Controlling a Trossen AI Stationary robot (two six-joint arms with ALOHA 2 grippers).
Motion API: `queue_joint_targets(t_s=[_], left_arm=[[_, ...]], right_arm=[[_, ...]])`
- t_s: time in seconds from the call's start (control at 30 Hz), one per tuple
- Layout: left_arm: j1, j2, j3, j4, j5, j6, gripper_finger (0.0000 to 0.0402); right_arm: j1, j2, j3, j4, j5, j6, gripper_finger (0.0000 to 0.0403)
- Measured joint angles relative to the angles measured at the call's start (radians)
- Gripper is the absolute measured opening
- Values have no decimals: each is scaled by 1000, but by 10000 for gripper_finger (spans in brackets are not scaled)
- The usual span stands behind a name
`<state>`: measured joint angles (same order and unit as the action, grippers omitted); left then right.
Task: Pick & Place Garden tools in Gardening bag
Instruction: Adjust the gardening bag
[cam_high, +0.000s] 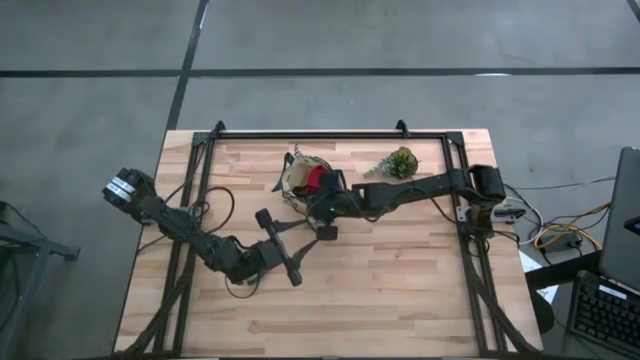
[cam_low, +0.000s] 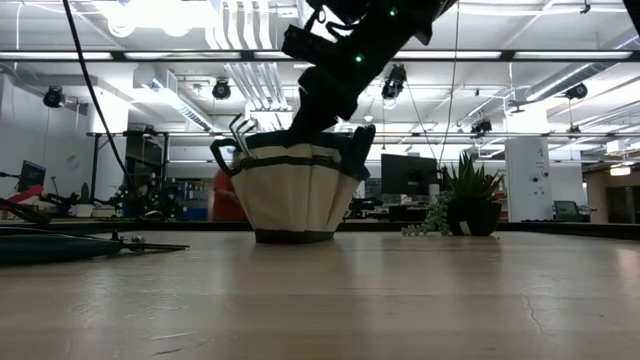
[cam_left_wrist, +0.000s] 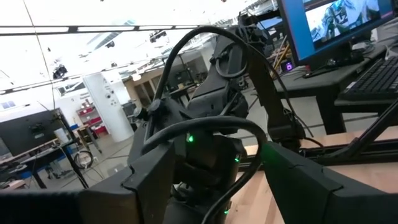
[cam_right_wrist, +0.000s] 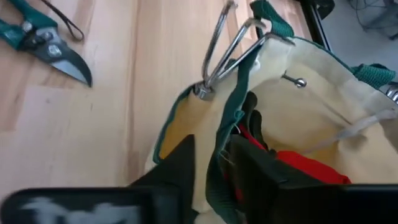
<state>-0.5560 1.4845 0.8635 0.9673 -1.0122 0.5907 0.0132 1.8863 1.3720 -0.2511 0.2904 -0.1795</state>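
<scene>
The tan gardening bag (cam_high: 300, 180) with green trim stands upright on the table's far middle; it also shows in the low view (cam_low: 295, 195). A red tool (cam_right_wrist: 305, 165) lies inside it. The rake's metal tines (cam_right_wrist: 217, 50) stick up from the bag's edge. Green-handled pruning shears (cam_right_wrist: 43, 40) lie flat on the table, left of the bag and nearer the near edge. My right gripper (cam_right_wrist: 214, 168) reaches down from the right and is closing on the bag's rim. Near the bag on the near-left, my left gripper (cam_left_wrist: 214, 186) stands open, holding nothing. My right gripper straddles the bag's green-trimmed rim (cam_right_wrist: 227, 127) on the side toward the table's near edge. One finger (cam_right_wrist: 180, 165) is outside the tan wall and the other (cam_right_wrist: 252, 168) is inside. The fingers slant down from the right. The bag's base rests on the table.
A small green plant (cam_high: 398, 162) stands right of the bag near the far edge. A black frame rail (cam_high: 330, 135) runs along the far edge and down both sides. Bare wood lies toward the near edge.
</scene>
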Motion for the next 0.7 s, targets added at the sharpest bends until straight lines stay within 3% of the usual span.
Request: queue_joint_targets(t_s=[0.17, 0.53, 0.7], left_arm=[[0, 0, 0, 0, 0, 0, 243], [0, 0, 0, 0, 0, 0, 243], [0, 0, 0, 0, 0, 0, 243]], right_arm=[[-1, 0, 0, -25, 0, -25, 17], [2, -24, 11, -238, -3, -117, 8], [3, -66, 11, -251, -5, -190, 8]])
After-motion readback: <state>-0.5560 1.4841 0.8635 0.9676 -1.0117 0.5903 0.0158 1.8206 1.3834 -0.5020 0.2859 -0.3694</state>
